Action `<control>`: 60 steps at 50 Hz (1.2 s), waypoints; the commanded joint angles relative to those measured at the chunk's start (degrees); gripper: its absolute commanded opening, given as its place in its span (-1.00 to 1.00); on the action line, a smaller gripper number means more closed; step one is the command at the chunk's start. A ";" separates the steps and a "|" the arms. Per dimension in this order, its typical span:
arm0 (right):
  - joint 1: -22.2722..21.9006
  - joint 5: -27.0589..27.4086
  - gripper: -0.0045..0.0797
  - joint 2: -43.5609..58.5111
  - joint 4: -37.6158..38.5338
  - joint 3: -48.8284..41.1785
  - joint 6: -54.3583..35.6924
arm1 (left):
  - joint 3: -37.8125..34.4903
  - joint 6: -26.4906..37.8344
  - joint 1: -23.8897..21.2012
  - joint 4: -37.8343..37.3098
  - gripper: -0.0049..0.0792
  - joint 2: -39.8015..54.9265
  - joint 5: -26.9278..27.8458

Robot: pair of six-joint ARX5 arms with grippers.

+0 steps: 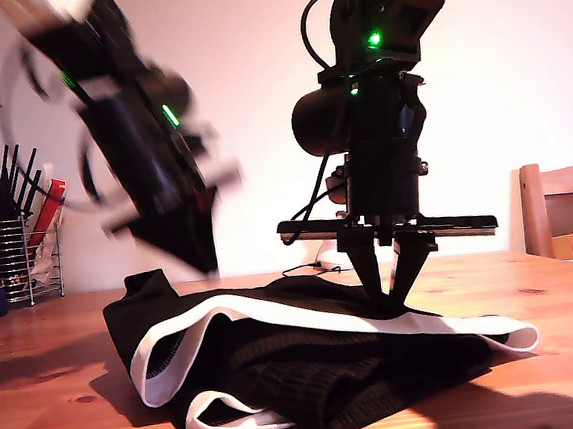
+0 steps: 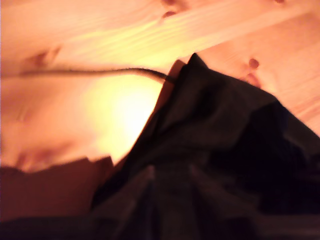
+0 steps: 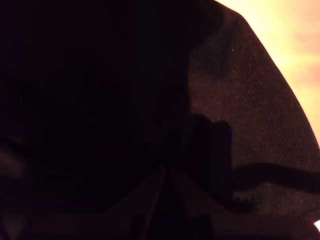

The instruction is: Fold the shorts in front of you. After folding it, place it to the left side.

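The shorts (image 1: 309, 358), soft black fabric with white bands, lie bunched on the wooden desk (image 1: 565, 301), bare wood open all round. My second gripper (image 1: 391, 301) presses its fingers nearly together on the top fold. My first gripper (image 1: 195, 258) hangs blurred above the far corner; I cannot tell its fingers' state. Its wrist view shows a thin cable (image 2: 90, 72).

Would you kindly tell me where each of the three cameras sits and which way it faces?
Exterior view: low at table height, facing the shorts, both arms and the wall.
First wrist view: on my first gripper, looking down at black fabric on the wooden table; no fingers show.
Second wrist view: on my second gripper, pressed close to dark fabric.
All three share the shorts.
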 commanded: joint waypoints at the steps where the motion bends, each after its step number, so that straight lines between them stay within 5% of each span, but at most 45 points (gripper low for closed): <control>1: 0.11 -0.02 -0.92 0.90 1.11 -1.22 -1.33 | -1.09 -0.22 1.01 -1.66 0.28 1.14 0.37; 20: 0.13 -2.89 -0.92 0.90 2.99 -1.22 -4.04 | -1.11 2.82 6.56 -5.84 0.43 3.89 1.53; 44: 0.15 -6.05 -0.92 0.90 3.63 -1.22 -10.16 | -1.11 6.19 6.60 -5.95 0.56 8.55 6.84; 60: 0.13 -7.08 -0.92 0.90 3.58 -1.22 -13.44 | -1.11 8.76 6.21 -7.08 0.56 11.26 4.24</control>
